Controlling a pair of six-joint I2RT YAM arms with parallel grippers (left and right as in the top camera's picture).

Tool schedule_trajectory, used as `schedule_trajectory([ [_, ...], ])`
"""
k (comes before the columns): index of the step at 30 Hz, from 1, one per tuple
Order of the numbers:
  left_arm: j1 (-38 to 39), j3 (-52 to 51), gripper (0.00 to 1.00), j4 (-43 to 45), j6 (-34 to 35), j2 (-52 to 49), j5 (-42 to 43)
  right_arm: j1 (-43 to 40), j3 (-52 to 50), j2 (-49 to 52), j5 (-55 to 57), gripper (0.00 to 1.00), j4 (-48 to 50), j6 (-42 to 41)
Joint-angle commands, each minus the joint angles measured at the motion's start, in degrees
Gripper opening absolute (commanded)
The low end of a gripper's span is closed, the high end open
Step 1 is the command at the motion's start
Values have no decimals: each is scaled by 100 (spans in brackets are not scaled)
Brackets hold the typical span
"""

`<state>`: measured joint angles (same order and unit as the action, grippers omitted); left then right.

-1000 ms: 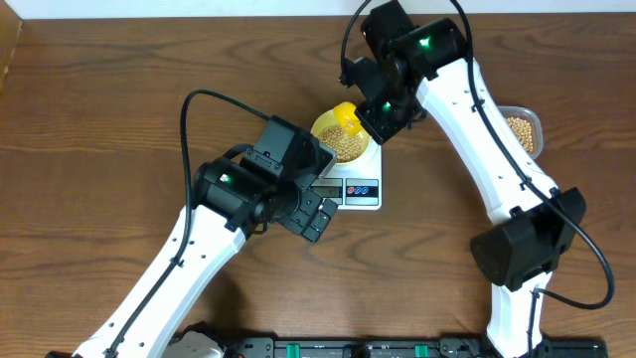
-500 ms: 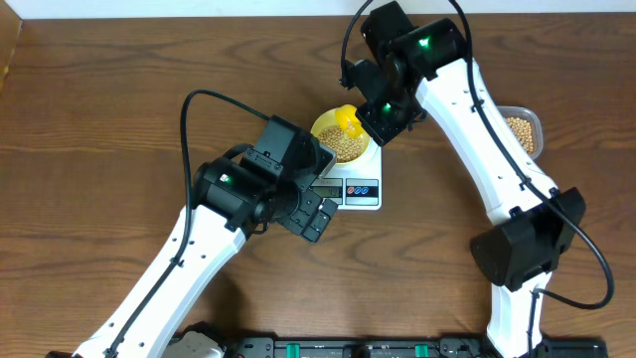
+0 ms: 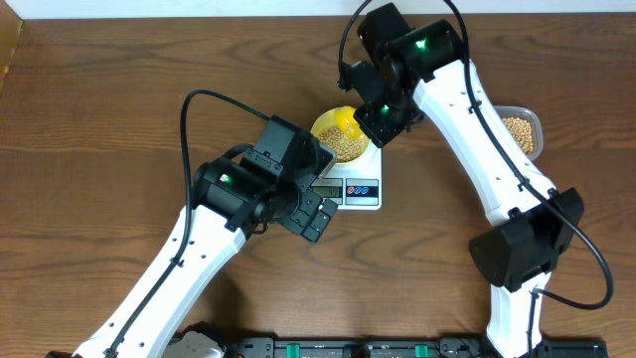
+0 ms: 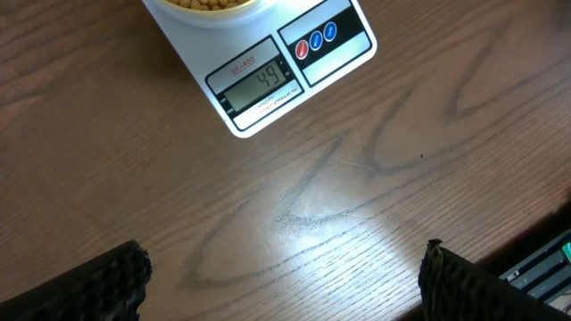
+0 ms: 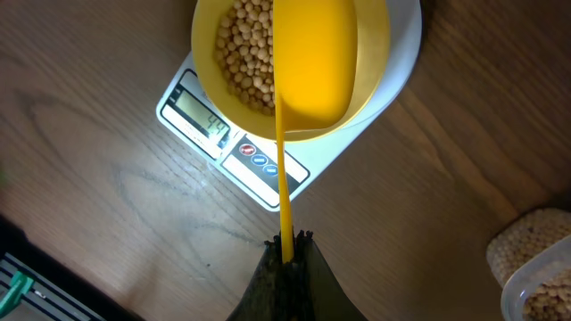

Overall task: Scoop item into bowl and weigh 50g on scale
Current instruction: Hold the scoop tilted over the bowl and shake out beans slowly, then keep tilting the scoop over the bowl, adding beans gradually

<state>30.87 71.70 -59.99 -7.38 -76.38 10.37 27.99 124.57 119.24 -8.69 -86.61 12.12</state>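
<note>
The pale-yellow bowl (image 3: 341, 137) (image 5: 375, 62) sits on the white scale (image 3: 356, 185) (image 5: 259, 160) (image 4: 268, 85) and holds tan beans (image 3: 347, 145) (image 5: 245, 53). The scale's display reads 49 in the left wrist view. My right gripper (image 3: 381, 117) (image 5: 287, 245) is shut on the handle of the bright yellow scoop (image 3: 345, 116) (image 5: 312, 62), whose cup hangs over the bowl. My left gripper (image 3: 318, 212) (image 4: 285, 276) is open and empty, well above the table just in front of the scale.
A clear plastic tub (image 3: 523, 131) (image 5: 540, 267) with more beans stands to the right of the scale, partly behind the right arm. Black equipment (image 3: 358, 348) runs along the table's front edge.
The right gripper and scoop have shifted very slightly. The left arm has not moved.
</note>
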Motion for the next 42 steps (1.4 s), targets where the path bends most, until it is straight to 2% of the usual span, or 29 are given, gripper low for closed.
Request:
schedule_trajectory([
  [1, 7, 74, 98, -13, -11, 46, -17, 31, 116, 46, 70, 1, -24, -26],
  [42, 7, 74, 98, -13, -11, 46, -15, 160, 118, 22, 385, 1, -144, 195],
])
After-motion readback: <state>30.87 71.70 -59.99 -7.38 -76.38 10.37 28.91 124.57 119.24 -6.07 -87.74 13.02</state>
